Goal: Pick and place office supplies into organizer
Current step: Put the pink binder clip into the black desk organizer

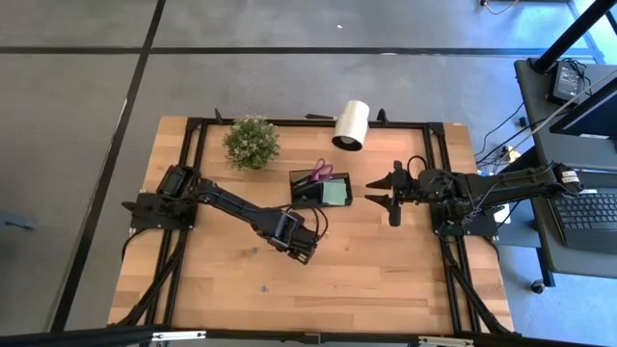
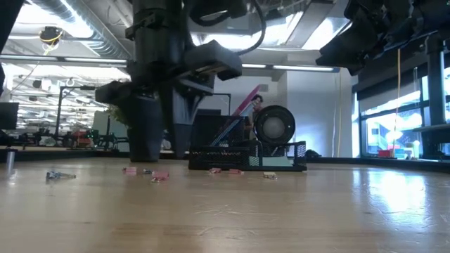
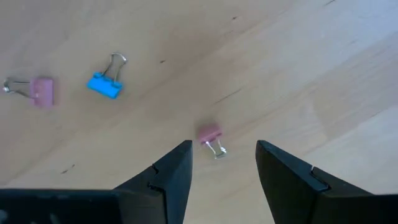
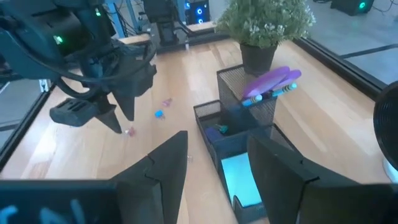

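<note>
My left gripper is open and points down at the table, close above it, near the table's middle. A small pink binder clip lies on the wood just ahead of its fingertips, between their lines and untouched. A blue clip and another pink clip lie farther off. The black mesh organizer holds purple-handled scissors upright in its taller compartment and a light green sticky-note pad in its low tray. My right gripper is open and hovers right of the organizer.
A potted plant stands beyond the organizer's left, and a white lamp stands by the far edge. More small clips are scattered on the wood in front of the organizer. Bare wood stretches toward the near edge.
</note>
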### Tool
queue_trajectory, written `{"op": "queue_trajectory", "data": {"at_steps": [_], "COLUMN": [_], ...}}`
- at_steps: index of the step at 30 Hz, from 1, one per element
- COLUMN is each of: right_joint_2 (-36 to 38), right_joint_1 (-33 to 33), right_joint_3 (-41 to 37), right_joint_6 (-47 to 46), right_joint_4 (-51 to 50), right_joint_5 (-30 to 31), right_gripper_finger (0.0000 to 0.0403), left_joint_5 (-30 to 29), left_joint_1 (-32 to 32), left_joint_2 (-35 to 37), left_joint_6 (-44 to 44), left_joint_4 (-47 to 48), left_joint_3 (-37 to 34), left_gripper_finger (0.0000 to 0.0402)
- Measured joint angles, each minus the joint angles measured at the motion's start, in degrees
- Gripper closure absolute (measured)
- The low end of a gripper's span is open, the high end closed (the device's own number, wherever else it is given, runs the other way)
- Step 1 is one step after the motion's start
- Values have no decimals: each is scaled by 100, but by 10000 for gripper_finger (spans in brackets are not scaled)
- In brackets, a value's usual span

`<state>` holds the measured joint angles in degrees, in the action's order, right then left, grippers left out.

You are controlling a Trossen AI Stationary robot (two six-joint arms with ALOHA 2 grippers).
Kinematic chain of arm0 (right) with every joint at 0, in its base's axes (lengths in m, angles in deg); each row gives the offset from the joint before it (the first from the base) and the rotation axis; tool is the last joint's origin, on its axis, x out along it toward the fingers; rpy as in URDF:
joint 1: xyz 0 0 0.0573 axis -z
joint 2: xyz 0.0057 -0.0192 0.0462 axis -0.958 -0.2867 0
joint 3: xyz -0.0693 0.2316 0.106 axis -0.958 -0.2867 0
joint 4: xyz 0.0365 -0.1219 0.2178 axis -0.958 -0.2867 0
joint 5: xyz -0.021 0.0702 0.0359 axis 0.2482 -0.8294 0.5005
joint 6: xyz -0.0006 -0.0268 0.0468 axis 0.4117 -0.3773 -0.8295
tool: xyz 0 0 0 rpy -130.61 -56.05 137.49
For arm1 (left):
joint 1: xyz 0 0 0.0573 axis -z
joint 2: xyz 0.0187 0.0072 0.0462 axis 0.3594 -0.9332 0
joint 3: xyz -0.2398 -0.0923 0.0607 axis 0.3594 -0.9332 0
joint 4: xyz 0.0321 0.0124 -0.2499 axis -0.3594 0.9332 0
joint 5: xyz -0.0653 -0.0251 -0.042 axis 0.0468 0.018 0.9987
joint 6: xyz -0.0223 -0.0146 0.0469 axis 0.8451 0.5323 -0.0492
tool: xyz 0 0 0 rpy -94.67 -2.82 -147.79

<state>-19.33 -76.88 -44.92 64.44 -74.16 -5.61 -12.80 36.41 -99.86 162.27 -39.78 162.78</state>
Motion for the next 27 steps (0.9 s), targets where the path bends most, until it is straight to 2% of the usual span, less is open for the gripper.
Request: {"op": "queue_trajectory", "data": {"at_steps": [19, 27], "right_joint_2": [0, 2], "right_joint_1": [-1, -1], "right_joint_3": [-2, -2], "right_joint_6": [-9, -13], "right_joint_4": [-199, -275], "right_joint_5": [0, 0], "right_gripper_finger": [232, 232], "left_joint_5": [-26, 248], "left_joint_1": [-8, -17], "left_joint_2": [-316, -550], "left_joint_6": [199, 226], "left_joint_4": [20, 65], "left_joint_3": [4, 34], "left_gripper_finger": [231, 231]}}
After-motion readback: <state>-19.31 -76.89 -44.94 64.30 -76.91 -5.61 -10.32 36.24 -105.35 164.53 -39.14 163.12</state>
